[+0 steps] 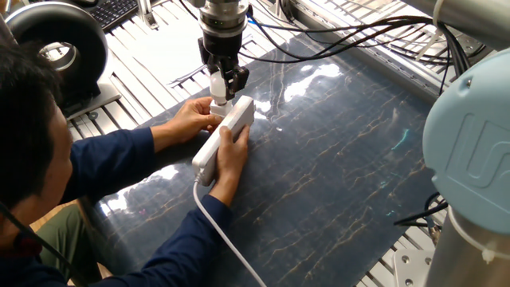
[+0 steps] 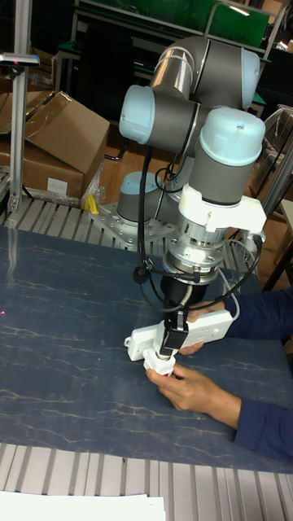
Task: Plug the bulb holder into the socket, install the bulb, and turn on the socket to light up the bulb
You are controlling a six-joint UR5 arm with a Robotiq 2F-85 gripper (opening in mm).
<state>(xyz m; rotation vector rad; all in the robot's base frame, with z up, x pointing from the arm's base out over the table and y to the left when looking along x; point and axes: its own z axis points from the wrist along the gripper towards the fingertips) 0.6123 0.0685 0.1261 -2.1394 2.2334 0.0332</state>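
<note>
Bulb held over holder, person steadying the strip.

We see the black two-finger pincer point(image 1: 223, 80) clamped on the small white frosted bulb point(image 1: 217, 83), pointing straight down w/ the bulb sitting on the small white cube-shaped bulb holder point(image 1: 217, 104), which sits at the far end of the long slim white power-strip socket point(image 1: 223, 134) held above the dark marbled desk point(image 1: 335, 167). A person's two hands point(image 2: 185, 386) grip holder & strip.

The UR5 arm point(image 2: 191, 122) reaches down with its wrist vertical, the gripper point(image 1: 222, 82) pointing straight at the desk. Its black jaws stand close together, clamped on the bulb point(image 1: 217, 84). A person's two hands point(image 1: 191, 119) sit just below the gripper, one on each side, fingers curled inward.
</note>
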